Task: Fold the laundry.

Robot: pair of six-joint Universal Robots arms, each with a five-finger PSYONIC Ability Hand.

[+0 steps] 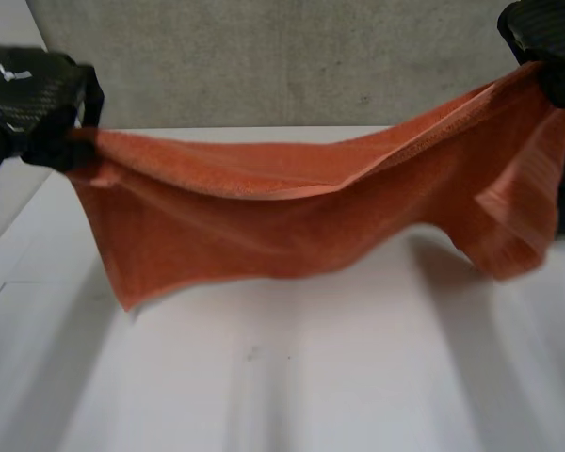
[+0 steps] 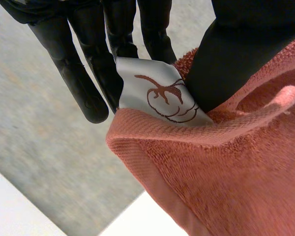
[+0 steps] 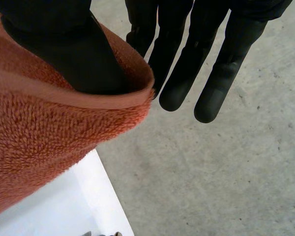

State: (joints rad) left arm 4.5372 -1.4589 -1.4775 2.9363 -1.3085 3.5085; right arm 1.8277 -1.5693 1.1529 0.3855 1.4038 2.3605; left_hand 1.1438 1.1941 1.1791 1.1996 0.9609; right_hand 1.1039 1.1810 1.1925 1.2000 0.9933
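Orange terry towel (image 1: 292,217) hung slack above table (image 1: 264,386), left hand (image 1: 38,94) and right hand (image 1: 551,42) each pinching top corner; looked soft, light, best gripped at corners.

head cam: set back and centred, looking down over the white table (image 1: 358,395), far enough off to get the towel (image 1: 292,217) end to end
left wrist cam: looks along the left hand (image 2: 231,64), right up against one towel corner
right wrist cam: same deal along the right hand (image 3: 221,73), tight on the other corner
shared: all three catch towel, table edge and the grey concrete (image 3: 236,172) beyond
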